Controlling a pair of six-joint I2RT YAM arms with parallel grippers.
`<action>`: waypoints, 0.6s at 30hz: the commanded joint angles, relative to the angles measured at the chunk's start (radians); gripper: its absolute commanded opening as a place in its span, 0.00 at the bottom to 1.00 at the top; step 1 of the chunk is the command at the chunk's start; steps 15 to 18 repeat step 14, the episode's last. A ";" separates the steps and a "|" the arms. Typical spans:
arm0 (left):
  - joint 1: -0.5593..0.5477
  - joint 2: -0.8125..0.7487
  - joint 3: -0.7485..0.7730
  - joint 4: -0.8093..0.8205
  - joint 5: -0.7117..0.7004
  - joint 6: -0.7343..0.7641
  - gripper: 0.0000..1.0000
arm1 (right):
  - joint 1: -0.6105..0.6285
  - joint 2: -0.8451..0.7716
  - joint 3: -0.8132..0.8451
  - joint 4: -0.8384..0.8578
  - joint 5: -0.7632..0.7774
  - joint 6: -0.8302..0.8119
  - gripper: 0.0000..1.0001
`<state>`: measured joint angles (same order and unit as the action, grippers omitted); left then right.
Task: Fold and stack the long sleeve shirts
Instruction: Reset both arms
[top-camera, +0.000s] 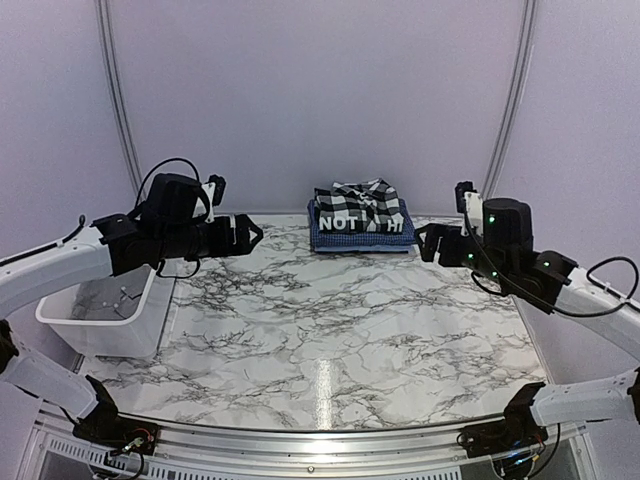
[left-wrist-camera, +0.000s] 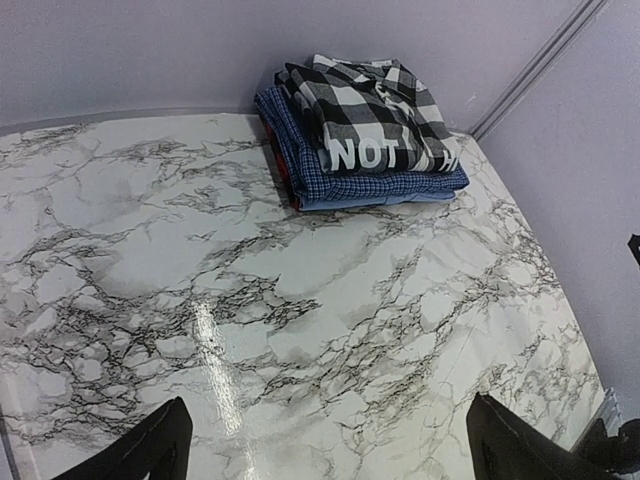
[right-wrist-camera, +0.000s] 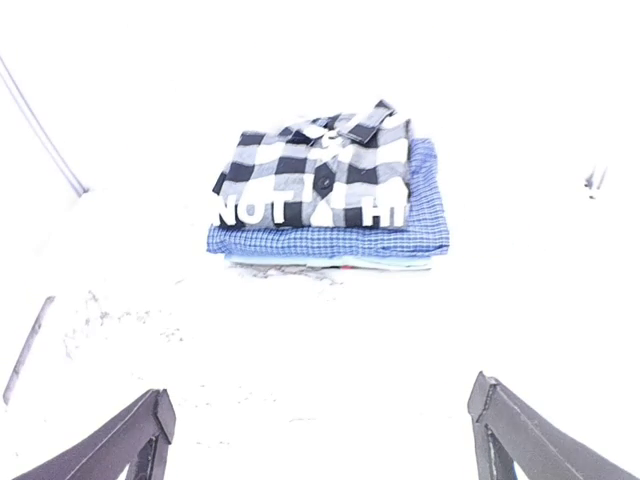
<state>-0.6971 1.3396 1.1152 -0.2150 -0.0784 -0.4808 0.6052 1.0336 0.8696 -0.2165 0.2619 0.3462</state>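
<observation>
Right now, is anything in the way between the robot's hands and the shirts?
Nothing visible. Only marble table lies between the left gripper, the right gripper and the stack: black-and-white shirt on blue shirt. The white bin sits off to the left.

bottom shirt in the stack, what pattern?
Mostly hidden; the fine blue check is on the shirt just under the top one, clearest in the left wrist view.

Blue shirt (left-wrist-camera: 370, 186) largely out of sight beneath check shirt (left-wrist-camera: 365, 115)
</observation>
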 joint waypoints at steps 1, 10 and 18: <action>0.007 -0.073 -0.039 0.041 -0.046 0.016 0.99 | 0.004 -0.082 -0.045 0.007 0.064 0.026 0.98; 0.008 -0.118 -0.074 0.042 -0.090 0.024 0.99 | 0.003 -0.083 -0.031 -0.014 0.073 0.015 0.98; 0.007 -0.126 -0.075 0.042 -0.109 0.021 0.99 | 0.002 -0.069 -0.023 -0.017 0.063 0.011 0.99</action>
